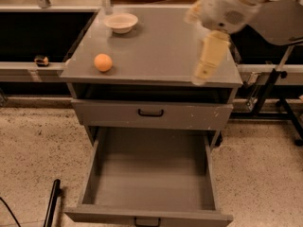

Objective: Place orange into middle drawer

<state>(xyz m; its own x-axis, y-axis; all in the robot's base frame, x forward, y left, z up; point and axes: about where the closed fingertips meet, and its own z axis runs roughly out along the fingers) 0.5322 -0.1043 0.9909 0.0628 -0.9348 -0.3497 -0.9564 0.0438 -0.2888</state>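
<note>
- Smooth, round orange (103,62) sits on the matte grey tabletop (161,46) (front left).
- Middle drawer (149,181): plain grey box, open.
- Cream gripper (204,66) over the tabletop's right edge; fully open.

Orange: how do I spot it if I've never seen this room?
Look at the flat top of the grey cabinet. The orange sits near its front left corner, far from the gripper over the right edge. It is the only round orange ball; the bowl behind it is cream-white and shallow.
</note>
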